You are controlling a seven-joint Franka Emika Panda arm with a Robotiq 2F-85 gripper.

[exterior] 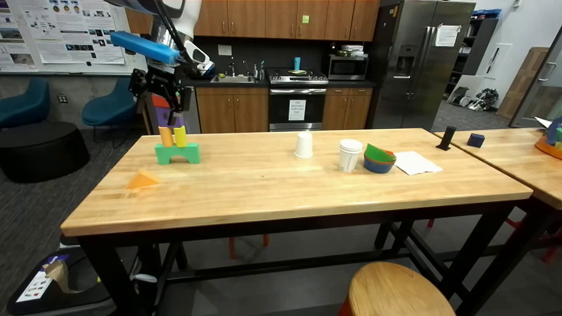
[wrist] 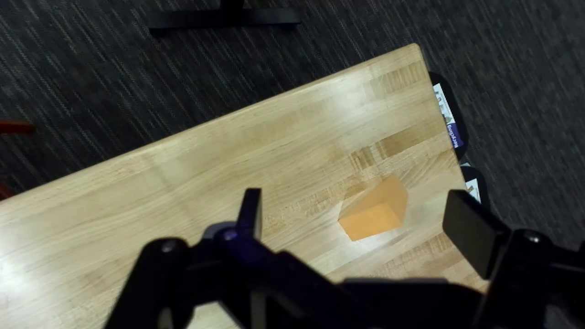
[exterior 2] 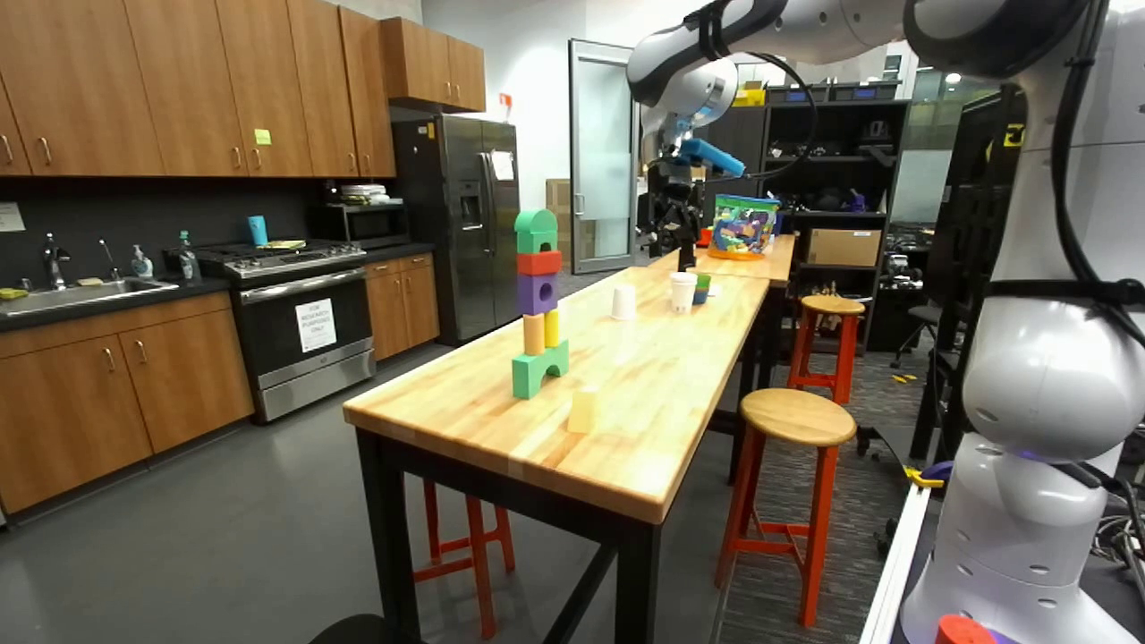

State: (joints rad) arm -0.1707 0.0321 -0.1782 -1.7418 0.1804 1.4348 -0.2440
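Note:
My gripper [wrist: 358, 212] stands open high above the wooden table [wrist: 219, 151], its fingers wide apart with nothing held. Seen from the wrist, an orange wedge [wrist: 372, 221] lies on the tabletop below, in the gap between the fingers. In an exterior view the gripper [exterior: 157, 98] overlaps the upper part of a block tower. That tower has a green bridge block [exterior 2: 526, 377] as base, then an orange cylinder [exterior 2: 534, 336] beside a yellow cylinder [exterior 2: 551, 329]. Above them are a purple block [exterior 2: 530, 294], a red block [exterior 2: 539, 263] and a green arch [exterior 2: 537, 240].
An upturned white cup [exterior: 304, 145], stacked white cups [exterior: 349, 157], nested bowls [exterior: 378, 166] and a white sheet [exterior: 415, 163] are farther along the table. A black stand [exterior: 447, 138] is near the far end. Stools [exterior 2: 796, 417] stand alongside.

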